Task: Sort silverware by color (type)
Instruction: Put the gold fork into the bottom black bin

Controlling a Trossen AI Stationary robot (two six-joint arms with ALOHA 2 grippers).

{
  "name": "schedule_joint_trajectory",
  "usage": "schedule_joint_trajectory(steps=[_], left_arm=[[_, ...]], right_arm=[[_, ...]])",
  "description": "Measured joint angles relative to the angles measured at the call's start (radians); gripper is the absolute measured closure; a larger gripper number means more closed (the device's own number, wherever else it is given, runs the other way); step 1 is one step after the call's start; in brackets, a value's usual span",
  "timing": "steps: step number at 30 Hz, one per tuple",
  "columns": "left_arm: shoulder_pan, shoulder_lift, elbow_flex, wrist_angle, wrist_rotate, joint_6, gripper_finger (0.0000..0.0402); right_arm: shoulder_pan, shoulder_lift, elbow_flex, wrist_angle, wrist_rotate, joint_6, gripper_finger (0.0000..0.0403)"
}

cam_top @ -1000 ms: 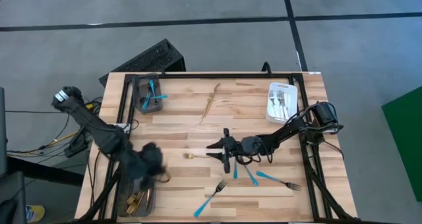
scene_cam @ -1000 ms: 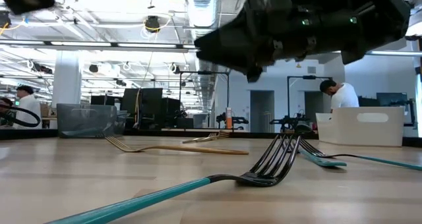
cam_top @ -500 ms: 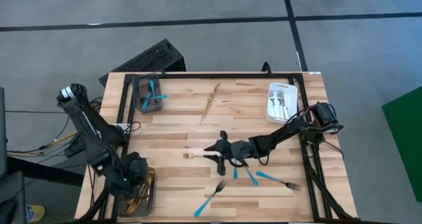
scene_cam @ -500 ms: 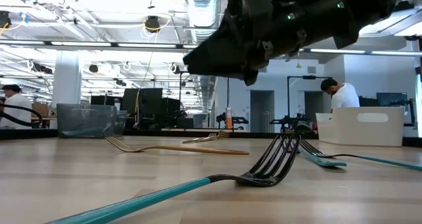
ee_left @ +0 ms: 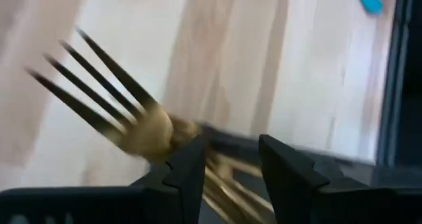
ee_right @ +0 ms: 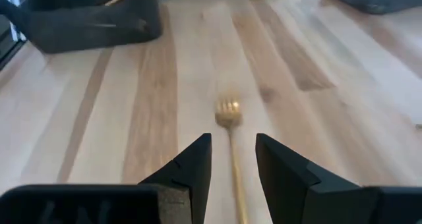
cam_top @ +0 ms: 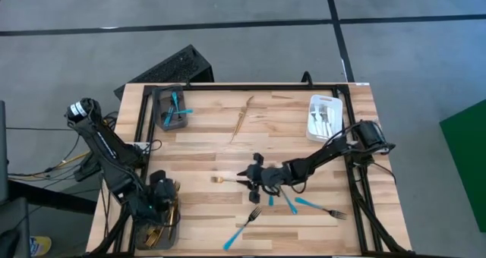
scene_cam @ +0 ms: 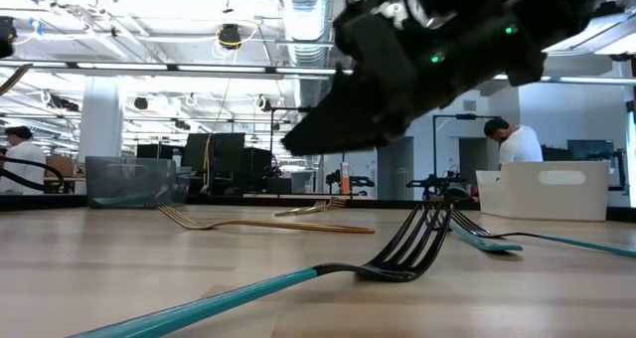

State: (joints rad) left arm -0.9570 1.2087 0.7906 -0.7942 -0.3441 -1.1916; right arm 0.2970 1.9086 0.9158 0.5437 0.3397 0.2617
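Right tool [ee_right: 232, 163] open astride one gold fork [ee_right: 232, 143]; four turquoise forks [cam_top: 243, 228] loose nearby.

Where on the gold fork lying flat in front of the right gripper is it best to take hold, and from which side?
Probably from above, on the thin handle just behind the head. The gold fork lies flat on the table, handle running toward the right gripper, whose open fingers stand either side of it. The straight, narrow shaft suits a pinch across its width.

Open lab hall: ceiling strip lights [scene_cam: 149, 68], workbenches [scene_cam: 229, 164].
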Motion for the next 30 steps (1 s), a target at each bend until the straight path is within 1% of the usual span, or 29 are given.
schedule_joint_trajectory(steps=[3,6,8,12,15,18,20,22,24,26,30], left_arm=[[0.002,0.000,0.001,-0.001,-0.093,0.039,0.0269],[0.002,0.000,0.005,0.004,-0.202,0.098,0.0269],[0.002,0.000,0.005,0.002,-0.291,0.130,0.0268],[0.002,0.002,0.005,0.005,-0.461,0.137,0.0268],[0.002,0.004,0.005,0.012,-0.616,0.113,0.0268],[0.002,0.004,0.005,0.043,-0.764,0.095,0.0268],[0.002,0.004,0.005,0.062,-0.838,0.100,0.0268],[0.005,0.004,0.005,0.071,-0.868,0.112,0.0268],[0.010,0.004,0.005,0.075,-0.869,0.119,0.0268],[0.014,0.004,0.005,0.075,-0.865,0.117,0.0268],[0.025,0.004,0.005,0.082,-0.852,0.081,0.0268]], right_arm=[[0.004,0.084,0.074,-0.021,0.000,0.002,0.0260],[0.007,0.169,0.164,-0.137,0.001,-0.001,0.0261],[0.010,0.205,0.223,-0.211,0.008,-0.008,0.0261],[-0.004,0.223,0.309,-0.317,0.004,-0.011,0.0261],[-0.020,0.224,0.346,-0.402,0.005,-0.011,0.0265],[-0.034,0.224,0.359,-0.417,0.010,-0.007,0.0274],[-0.042,0.224,0.360,-0.424,-0.009,-0.007,0.0280],[-0.046,0.224,0.360,-0.447,-0.065,-0.004,0.0284],[-0.050,0.224,0.360,-0.476,-0.111,0.013,0.0286],[-0.052,0.225,0.362,-0.498,-0.115,0.041,0.0286],[-0.056,0.244,0.364,-0.493,-0.089,0.065,0.0293]])
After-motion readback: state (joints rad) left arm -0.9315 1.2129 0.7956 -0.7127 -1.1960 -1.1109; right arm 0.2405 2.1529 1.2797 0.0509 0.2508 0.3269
